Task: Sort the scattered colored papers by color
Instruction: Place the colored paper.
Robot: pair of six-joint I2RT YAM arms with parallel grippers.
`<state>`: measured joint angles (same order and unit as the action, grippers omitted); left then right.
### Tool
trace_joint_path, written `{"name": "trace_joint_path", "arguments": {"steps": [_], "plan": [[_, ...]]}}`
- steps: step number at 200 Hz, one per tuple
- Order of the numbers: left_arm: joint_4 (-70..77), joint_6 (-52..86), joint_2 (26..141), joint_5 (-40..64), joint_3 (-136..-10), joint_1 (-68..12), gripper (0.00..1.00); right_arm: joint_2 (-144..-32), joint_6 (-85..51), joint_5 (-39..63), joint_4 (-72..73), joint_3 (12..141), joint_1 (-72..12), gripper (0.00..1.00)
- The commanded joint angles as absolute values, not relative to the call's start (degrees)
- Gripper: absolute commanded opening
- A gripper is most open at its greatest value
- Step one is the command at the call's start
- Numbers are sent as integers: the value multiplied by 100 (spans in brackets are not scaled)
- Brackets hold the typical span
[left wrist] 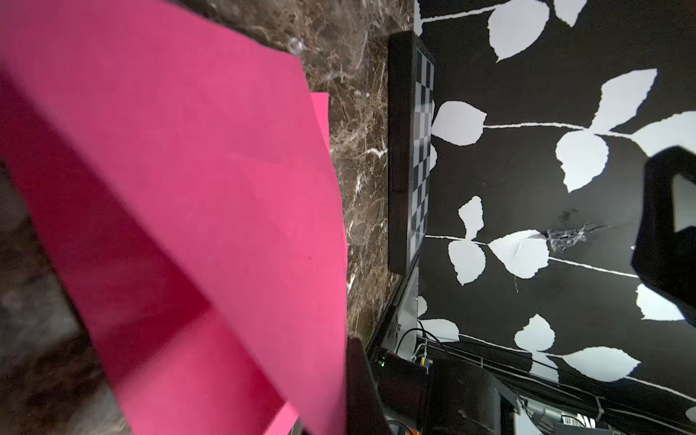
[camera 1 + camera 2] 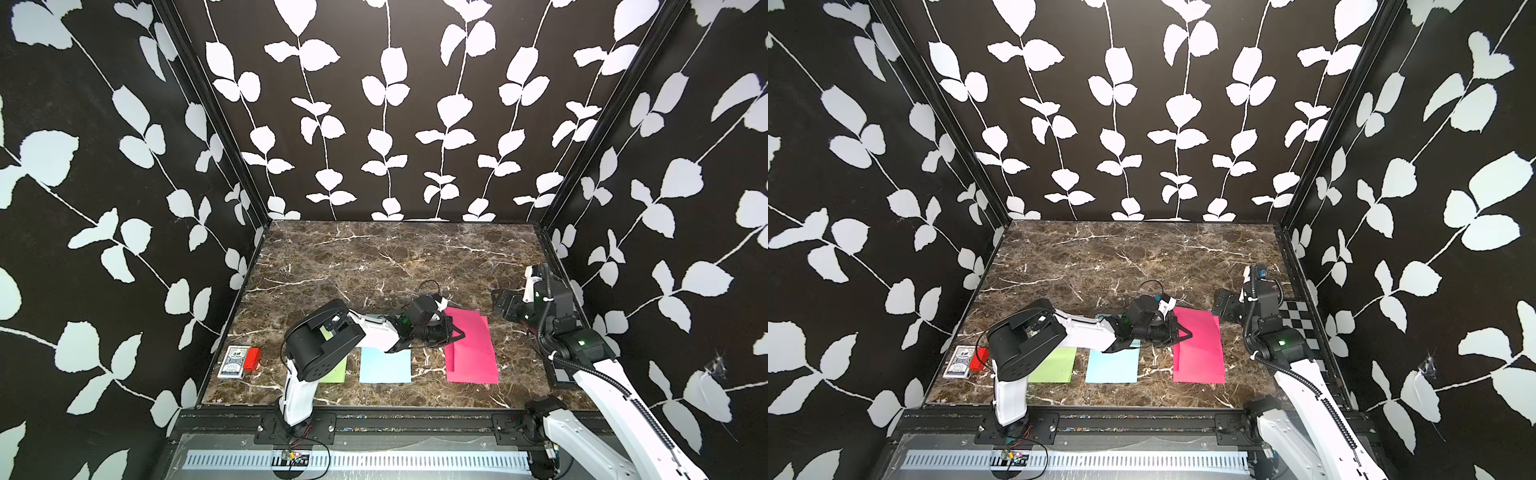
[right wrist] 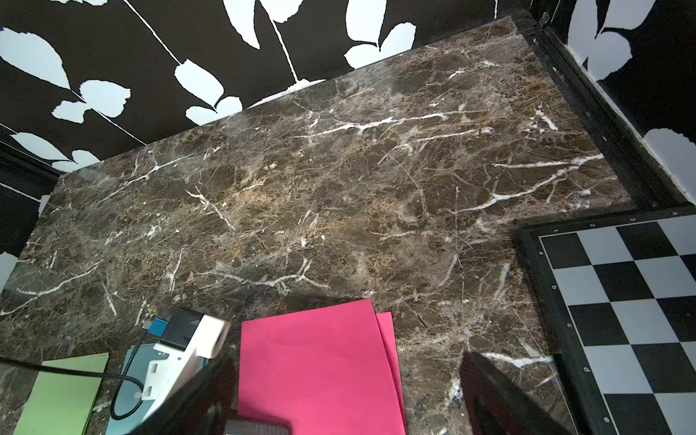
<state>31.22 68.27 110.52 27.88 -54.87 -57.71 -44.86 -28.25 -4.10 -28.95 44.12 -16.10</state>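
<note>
left gripper (image 2: pixel 456 336) is clenched on a pink sheet (image 1: pixel 207 169) bowing out ahead of it; i'd settle it squarely onto the lower pink sheet (image 1: pixel 320 109) beneath before letting go.

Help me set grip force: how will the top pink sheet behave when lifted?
Likely floppy: the top pink sheet bows where the left gripper pinches its edge. Thin, so probably light; may slide over the pink sheet beneath.

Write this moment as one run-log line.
left hand: shut on pink sheet | right hand: open, empty | green paper, blue paper: flat
</note>
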Motion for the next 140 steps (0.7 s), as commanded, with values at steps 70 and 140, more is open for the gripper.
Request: {"name": "trace_joint_path", "arguments": {"steps": [70,140], "plan": [[2682,6466,11016,3234,-5660,-5782,0,-4482,-2808,-475,-2705,4232,-1591,93],[3022,6628,11433,3604,-5814,-5731,0,-4588,-2786,-466,-2692,4209,-1595,93]]}}
